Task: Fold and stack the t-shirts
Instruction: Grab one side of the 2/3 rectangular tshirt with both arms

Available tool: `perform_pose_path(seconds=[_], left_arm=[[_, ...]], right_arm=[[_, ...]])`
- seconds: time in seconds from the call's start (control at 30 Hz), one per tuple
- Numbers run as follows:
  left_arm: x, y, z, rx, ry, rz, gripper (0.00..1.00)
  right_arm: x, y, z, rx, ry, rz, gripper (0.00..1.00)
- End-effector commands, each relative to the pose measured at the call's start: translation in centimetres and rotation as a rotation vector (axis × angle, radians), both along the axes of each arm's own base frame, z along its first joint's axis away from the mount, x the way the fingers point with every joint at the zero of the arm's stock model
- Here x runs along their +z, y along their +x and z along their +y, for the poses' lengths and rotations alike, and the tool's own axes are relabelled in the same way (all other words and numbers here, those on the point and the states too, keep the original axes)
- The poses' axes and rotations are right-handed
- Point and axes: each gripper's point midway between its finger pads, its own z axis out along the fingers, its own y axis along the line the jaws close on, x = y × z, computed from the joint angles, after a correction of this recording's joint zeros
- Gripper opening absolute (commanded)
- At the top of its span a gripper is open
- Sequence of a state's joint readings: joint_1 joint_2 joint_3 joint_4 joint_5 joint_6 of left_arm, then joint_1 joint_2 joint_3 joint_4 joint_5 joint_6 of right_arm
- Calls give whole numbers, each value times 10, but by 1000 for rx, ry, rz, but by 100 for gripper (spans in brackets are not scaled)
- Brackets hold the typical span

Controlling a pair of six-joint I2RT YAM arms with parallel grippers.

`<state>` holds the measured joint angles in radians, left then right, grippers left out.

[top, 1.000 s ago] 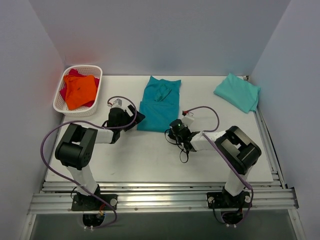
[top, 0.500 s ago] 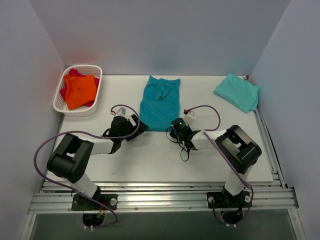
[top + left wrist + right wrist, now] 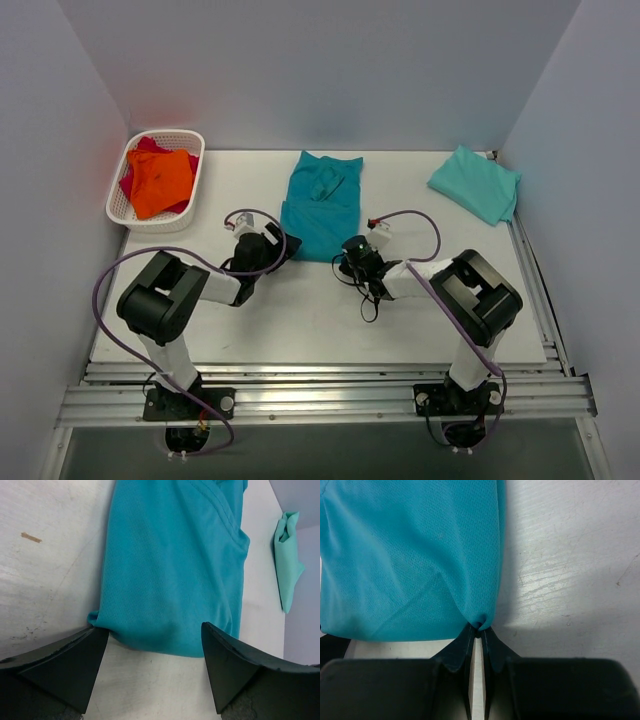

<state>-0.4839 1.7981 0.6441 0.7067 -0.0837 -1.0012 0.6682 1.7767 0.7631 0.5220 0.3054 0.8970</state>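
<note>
Teal shirt lies mid-counter, hem toward the arms. Right gripper is pinched tight on the right hem corner. Left gripper is spread wide around the left corner, holding nothing. Close it low and catch both layers, then lift both corners evenly.

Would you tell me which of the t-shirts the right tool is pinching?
The deep teal t-shirt at mid-table: the right tool is shut on its near corner. The mint t-shirt lies apart at far right; the orange t-shirt sits in the basket.
</note>
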Motion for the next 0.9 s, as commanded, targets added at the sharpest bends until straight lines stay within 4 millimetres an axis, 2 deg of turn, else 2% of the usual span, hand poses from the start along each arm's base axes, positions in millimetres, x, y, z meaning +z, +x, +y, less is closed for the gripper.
perform_pose_path(seconds=[0.0, 0.13, 0.2, 0.27, 0.37, 0.4, 0.47, 0.53, 0.67, 0.73, 0.77, 0.8, 0.87], left_arm=[[-81, -40, 43, 101, 189, 249, 88], [-79, -43, 54, 143, 210, 247, 82], [-78, -44, 59, 164, 225, 247, 69], [-80, -45, 61, 171, 233, 248, 61], [-83, -43, 62, 176, 233, 246, 40], [-87, -42, 62, 180, 234, 250, 25], [-87, -37, 60, 182, 232, 246, 17], [-88, -34, 59, 186, 240, 242, 3], [-85, -34, 60, 174, 244, 220, 2], [-74, -37, 57, 157, 236, 195, 2], [-75, -45, 60, 153, 251, 198, 2], [-65, -52, 56, 138, 253, 185, 2], [-57, -64, 55, 128, 261, 179, 2]], right_arm=[[-9, -5, -8, -13, -35, 32, 0], [-10, -4, -9, -16, -34, 32, 0], [-11, -4, -8, -13, -33, 34, 0], [-13, -5, -8, -13, -32, 37, 0], [-13, -5, -7, -11, -27, 36, 0], [-14, -6, -8, -11, -28, 37, 0], [-13, -5, -7, -9, -28, 34, 0], [-10, -6, -7, -9, -27, 29, 0], [-5, -10, -3, 3, -36, 23, 0], [1, -13, -2, 10, -35, 20, 0], [3, -17, 1, 18, -37, 18, 0], [6, -20, 2, 24, -37, 17, 0], [15, -27, 5, 34, -35, 13, 0]])
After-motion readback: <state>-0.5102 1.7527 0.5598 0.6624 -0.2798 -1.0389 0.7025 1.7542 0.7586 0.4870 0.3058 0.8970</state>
